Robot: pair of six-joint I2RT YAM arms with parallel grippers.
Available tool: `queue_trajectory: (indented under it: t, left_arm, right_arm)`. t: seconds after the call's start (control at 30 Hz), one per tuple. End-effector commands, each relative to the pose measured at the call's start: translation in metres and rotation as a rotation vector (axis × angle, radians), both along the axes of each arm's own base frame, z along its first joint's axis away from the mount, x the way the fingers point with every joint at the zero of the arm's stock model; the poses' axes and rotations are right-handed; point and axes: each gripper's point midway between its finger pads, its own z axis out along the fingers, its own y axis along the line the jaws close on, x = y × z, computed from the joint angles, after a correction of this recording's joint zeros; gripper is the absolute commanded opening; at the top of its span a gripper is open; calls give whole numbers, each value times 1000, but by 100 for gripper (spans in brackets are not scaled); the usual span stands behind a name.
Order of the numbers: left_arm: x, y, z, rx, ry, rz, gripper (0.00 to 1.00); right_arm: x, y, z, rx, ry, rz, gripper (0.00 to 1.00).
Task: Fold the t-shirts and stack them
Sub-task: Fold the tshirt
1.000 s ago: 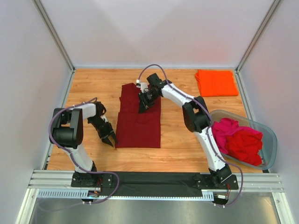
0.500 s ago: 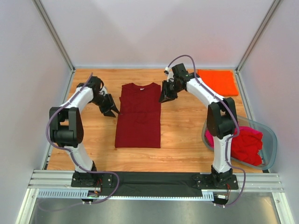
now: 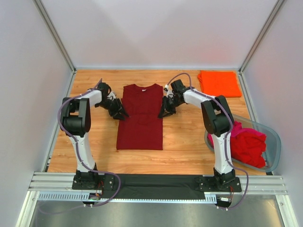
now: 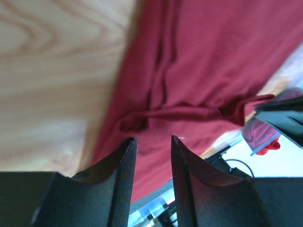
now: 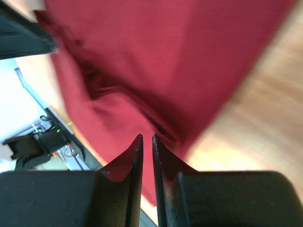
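So far the orange shirt (image 3: 218, 83) is folded and parked beyond the tub (image 3: 273, 137). The maroon shirt (image 3: 140, 120) lies flat left of the tub, sleeves tucked, end-to-end fold to go. The pink shirt (image 3: 235, 127) and red shirt (image 3: 248, 147) wait in the tub. The left end effector (image 3: 121, 114) is released. The right end effector (image 3: 163, 114) is nearly pinched, can't tell if it's got cloth.

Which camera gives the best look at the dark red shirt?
The top external view: the maroon shirt lies whole on the table, collar to hem. Both wrist views show only close-up patches of its cloth, and the right one is blurred.
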Motion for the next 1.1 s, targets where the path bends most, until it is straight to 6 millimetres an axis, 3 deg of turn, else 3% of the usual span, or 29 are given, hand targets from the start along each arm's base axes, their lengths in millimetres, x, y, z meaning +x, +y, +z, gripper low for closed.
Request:
queue_trajectory:
  t: [0.0,0.07,0.17,0.27,0.33,0.4,0.53,0.57,0.6,0.63,0.67,0.7,0.73,0.77,0.8,0.83,0.9,1.07]
  left_arm:
    - [21,5,-3,43,-51,0,42]
    - [27,9,-8,76,-44,11,42]
    - [36,13,-5,105,-23,29,42]
    - [56,9,23,75,-91,40,43]
    - [68,3,55,36,-154,31,45]
    - [74,2,79,25,-204,3,46]
    - [29,18,89,124,-137,-49,47]
    - [19,23,84,152,-124,-65,47]
    - [-5,25,68,152,-58,-79,47]
    - [-15,22,74,128,-80,-85,48]
    - [-27,20,70,114,-69,-90,48]
    - [-53,20,53,104,-9,-96,48]
    - [-59,18,56,88,-38,-97,48]
    - [-69,16,52,82,-32,-101,49]
    - [-88,16,41,75,11,-105,49]
    - [-92,12,42,53,-3,-109,50]
    - [-109,10,35,28,35,-115,50]
    - [-129,14,23,49,70,-122,50]
  right_arm:
    - [19,-23,-33,-47,-5,-113,13]
    - [27,-36,-42,-83,-23,-139,13]
    - [33,-46,-40,-111,-55,-132,13]
    - [42,-49,-22,-111,-96,-141,15]
    - [47,-46,-2,-107,-116,-137,19]
    - [50,-47,22,-122,-142,-157,29]
    - [21,-54,45,-154,-46,-223,47]
    - [0,-59,33,-182,1,-222,51]
    - [-10,-59,37,-188,-1,-225,53]
    - [-22,-56,48,-193,-39,-215,55]
    - [-40,-60,39,-215,-15,-206,57]
    - [-52,-60,37,-225,-5,-204,59]
    - [-62,-57,42,-213,-11,-198,59]
    - [-83,-61,26,-225,43,-190,59]
    - [-92,-60,23,-218,59,-188,58]
    - [-98,-53,28,-190,43,-186,58]
    - [-123,-52,15,-209,69,-161,57]
    - [-138,-46,1,-197,48,-154,56]
